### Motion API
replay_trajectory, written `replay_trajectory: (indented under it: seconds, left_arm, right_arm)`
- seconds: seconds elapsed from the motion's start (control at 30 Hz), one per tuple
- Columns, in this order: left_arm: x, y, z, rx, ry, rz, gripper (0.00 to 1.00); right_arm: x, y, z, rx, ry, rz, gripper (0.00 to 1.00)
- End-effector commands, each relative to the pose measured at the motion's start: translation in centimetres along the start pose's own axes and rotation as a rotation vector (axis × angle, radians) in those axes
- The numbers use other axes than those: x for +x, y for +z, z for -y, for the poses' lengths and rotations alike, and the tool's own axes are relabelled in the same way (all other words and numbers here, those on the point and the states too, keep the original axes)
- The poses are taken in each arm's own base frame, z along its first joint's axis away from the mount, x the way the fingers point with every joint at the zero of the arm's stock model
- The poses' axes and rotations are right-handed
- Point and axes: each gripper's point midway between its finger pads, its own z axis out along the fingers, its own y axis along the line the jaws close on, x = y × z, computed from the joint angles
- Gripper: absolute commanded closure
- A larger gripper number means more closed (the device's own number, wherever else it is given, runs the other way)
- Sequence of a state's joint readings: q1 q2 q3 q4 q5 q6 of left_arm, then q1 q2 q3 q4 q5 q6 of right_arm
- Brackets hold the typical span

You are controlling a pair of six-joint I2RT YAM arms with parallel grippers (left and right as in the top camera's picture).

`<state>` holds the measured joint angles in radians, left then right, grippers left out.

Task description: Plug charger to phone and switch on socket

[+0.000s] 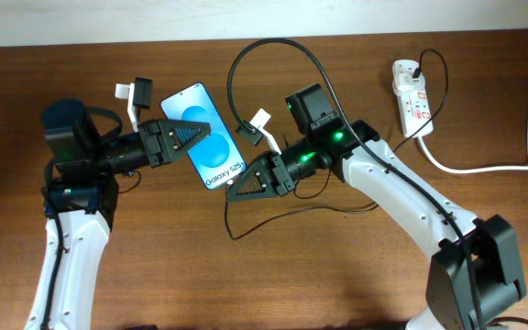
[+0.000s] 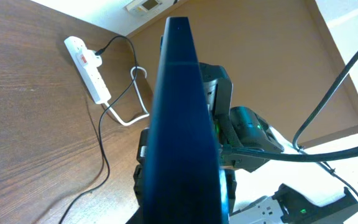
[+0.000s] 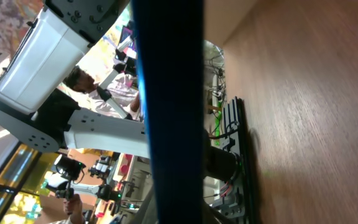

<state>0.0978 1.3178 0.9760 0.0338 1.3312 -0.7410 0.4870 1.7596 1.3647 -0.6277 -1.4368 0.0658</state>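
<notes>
With the charger [image 1: 416, 68] plugged into the socket [image 1: 412, 99], the left gripper [image 1: 186, 137] clamps the phone [image 1: 213, 161] and the right gripper [image 1: 246, 186] is clenched at its near end; connector seating is hidden and switching remains.

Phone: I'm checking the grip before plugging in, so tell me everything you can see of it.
The phone is a slim slab, black-edged, its glossy blue screen lit with a round pattern and "Galaxy S25", facing up. It lies diagonally, seemingly lifted off the table. The left gripper is shut on its upper half; the right gripper is shut at its lower end, hold unclear. Both wrist views show it edge-on, dark.
</notes>
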Motion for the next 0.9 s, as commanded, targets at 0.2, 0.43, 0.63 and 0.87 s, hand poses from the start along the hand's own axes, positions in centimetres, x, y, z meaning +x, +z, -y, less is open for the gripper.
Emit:
replay_trajectory:
  seconds: [0.2,0.43,0.63,0.87]
  left_arm:
    - [4.5,0.5,3.4,0.199,-0.052,-0.213,1.00]
    - [4.5,0.5,3.4,0.199,-0.052,-0.213,1.00]
    - [4.5,0.5,3.4,0.199,-0.056,-0.214,1.00]
    - [4.9,1.0,3.7,0.209,-0.054,-0.232,1.00]
  right_arm:
    - [-1.6,-4.4,3.6,0.210,0.018,0.094,0.96]
    - [-1.4,-4.6,4.6,0.272,0.006,0.090,0.96]
    - [-1.4,-4.6,4.6,0.272,-0.018,0.087,0.96]
    - [-2.1,-4.7,3.8,0.272,-0.029,0.089,0.96]
